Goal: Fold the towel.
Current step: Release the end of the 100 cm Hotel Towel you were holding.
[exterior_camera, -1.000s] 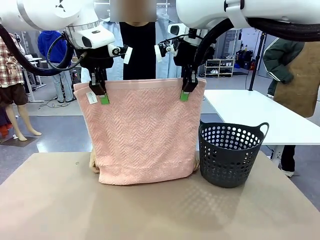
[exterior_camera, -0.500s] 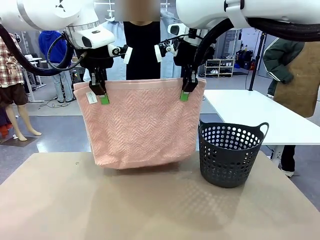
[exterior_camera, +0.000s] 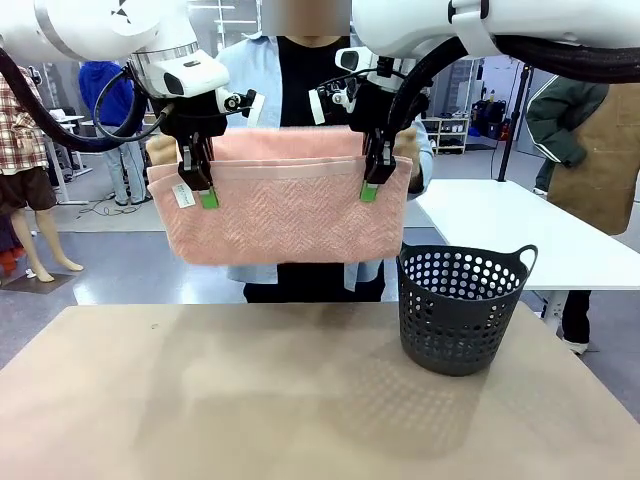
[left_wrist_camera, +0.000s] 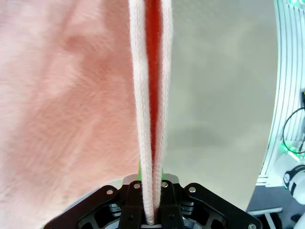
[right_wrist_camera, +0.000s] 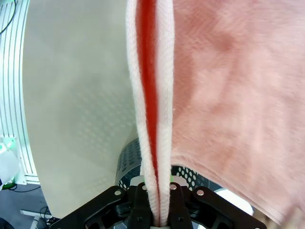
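The person's hands (exterior_camera: 160, 150) are mostly hidden behind the towel (exterior_camera: 285, 205), which hangs doubled above the tabletop (exterior_camera: 250, 400), left jaws and right jaws each clamped on a top corner. Its lower edge clears the basket (exterior_camera: 462, 310)

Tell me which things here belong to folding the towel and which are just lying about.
In the job: the towel, hanging doubled; the left gripper and right gripper, each shut on its top edge; the person's hands at the raised edge.
Lying about: the dark basket, standing on the table.
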{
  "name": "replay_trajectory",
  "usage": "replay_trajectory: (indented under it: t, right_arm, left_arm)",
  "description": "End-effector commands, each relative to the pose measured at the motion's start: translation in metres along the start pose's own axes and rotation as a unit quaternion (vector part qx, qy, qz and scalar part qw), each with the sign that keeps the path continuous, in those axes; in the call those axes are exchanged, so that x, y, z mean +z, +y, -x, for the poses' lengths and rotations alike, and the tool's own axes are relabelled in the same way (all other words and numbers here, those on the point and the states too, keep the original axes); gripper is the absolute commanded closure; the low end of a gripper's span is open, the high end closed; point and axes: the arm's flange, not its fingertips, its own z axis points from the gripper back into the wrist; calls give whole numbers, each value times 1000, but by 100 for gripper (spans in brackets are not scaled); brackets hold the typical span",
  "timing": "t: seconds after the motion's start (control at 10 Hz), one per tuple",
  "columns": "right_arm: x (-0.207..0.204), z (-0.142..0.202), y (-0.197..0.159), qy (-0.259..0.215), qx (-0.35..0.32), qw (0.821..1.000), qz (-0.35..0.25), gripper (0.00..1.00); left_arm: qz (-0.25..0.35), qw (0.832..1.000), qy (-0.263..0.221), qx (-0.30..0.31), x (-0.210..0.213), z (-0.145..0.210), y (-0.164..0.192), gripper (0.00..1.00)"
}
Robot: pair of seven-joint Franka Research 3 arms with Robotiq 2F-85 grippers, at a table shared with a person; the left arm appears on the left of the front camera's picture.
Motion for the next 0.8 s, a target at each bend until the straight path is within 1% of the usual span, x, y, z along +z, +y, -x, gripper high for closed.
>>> replay_trajectory:
  t: [0.0, 0.7]
  right_arm:
    - [1, 1, -1, 1, 0, 1000, 2, 100]
    - [1, 1, -1, 1, 0, 1000, 2, 100]
  left_arm:
    - [-4, 1000, 4, 0, 1, 1, 0, 100]
    - [-4, 1000, 4, 0, 1, 1, 0, 100]
